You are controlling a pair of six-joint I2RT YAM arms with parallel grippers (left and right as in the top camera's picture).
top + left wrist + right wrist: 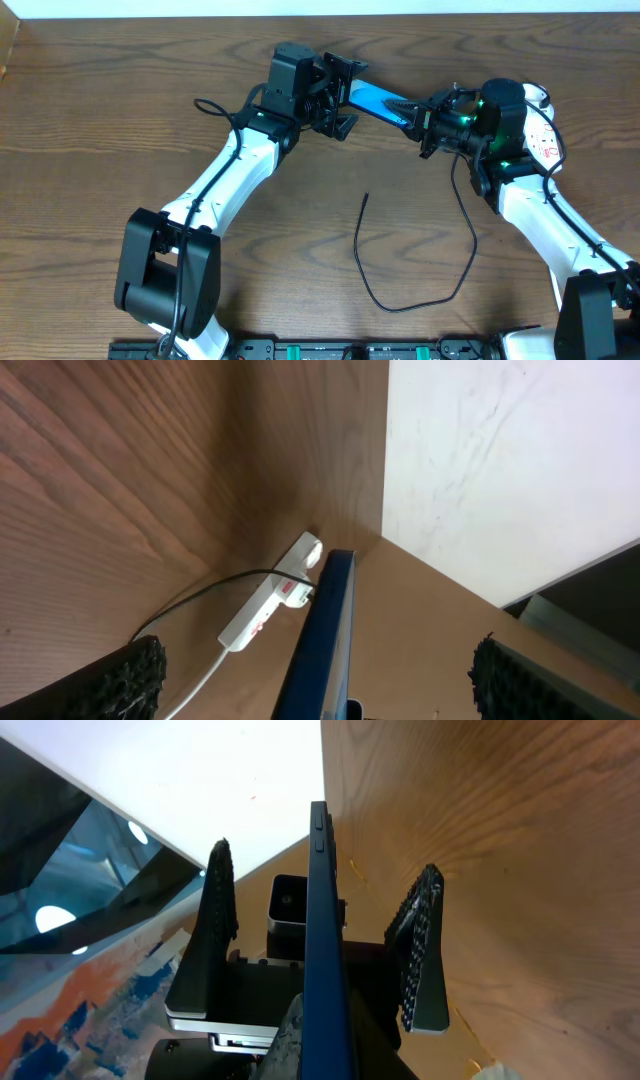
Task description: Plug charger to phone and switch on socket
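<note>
The phone, blue-screened, is held off the table between both arms. My right gripper is shut on its right end. In the right wrist view the phone runs edge-on away from my right gripper. My left gripper is open, its fingers on either side of the phone's left end and not touching it. The left wrist view shows the phone's edge between the wide-open left fingers. The charger loops over the table, its plug tip lying free. The socket lies at the right, partly hidden by the right arm; it also shows in the left wrist view.
The brown wooden table ends at a white back wall. The socket's white lead trails across the table. The left arm crosses the left half and the right arm the right side.
</note>
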